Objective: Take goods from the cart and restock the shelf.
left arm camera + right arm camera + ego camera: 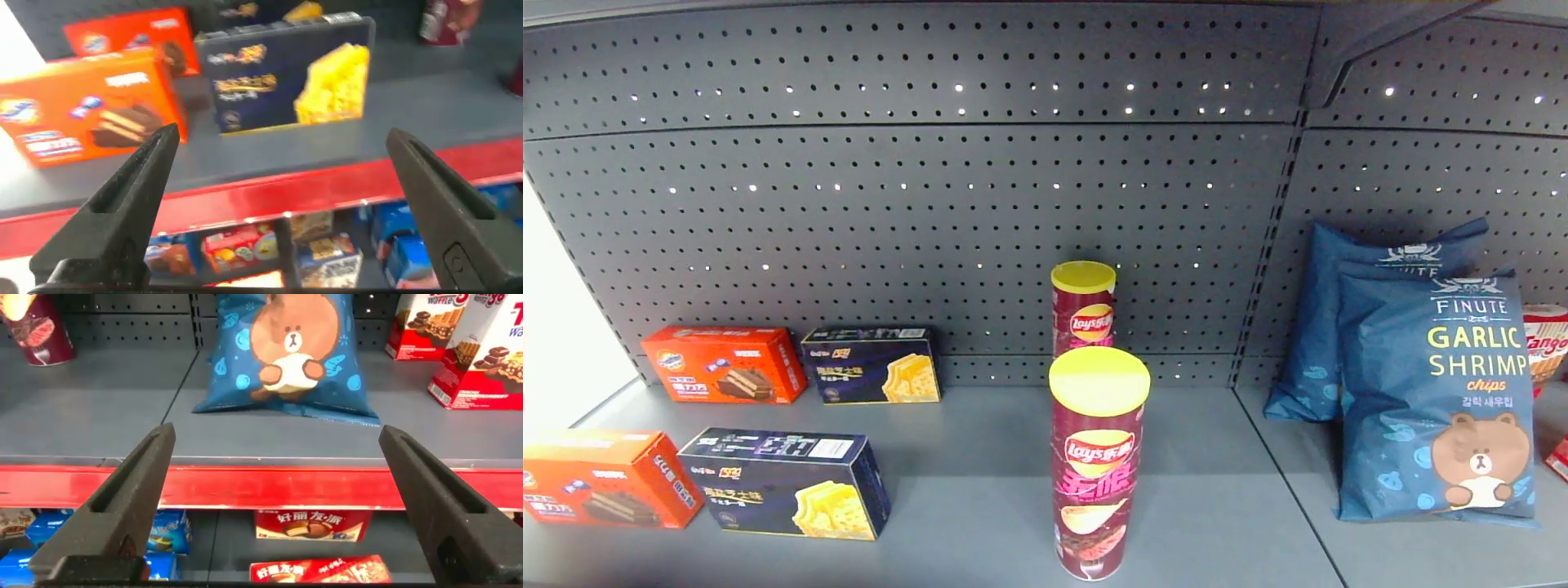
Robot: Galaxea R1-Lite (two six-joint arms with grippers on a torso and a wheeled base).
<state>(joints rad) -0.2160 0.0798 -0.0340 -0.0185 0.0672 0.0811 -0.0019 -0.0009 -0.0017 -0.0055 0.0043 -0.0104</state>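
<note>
Both your grippers face the shelf (980, 490) with nothing held. The left gripper (282, 135), fingers spread wide, sits just off the front edge opposite the navy cracker box (286, 77), whose long side runs along that edge. The right gripper (275, 431), equally wide, faces the shrimp chips bag (286, 351). Neither is nearer to useful work, so you'll likely fetch goods first.
</note>
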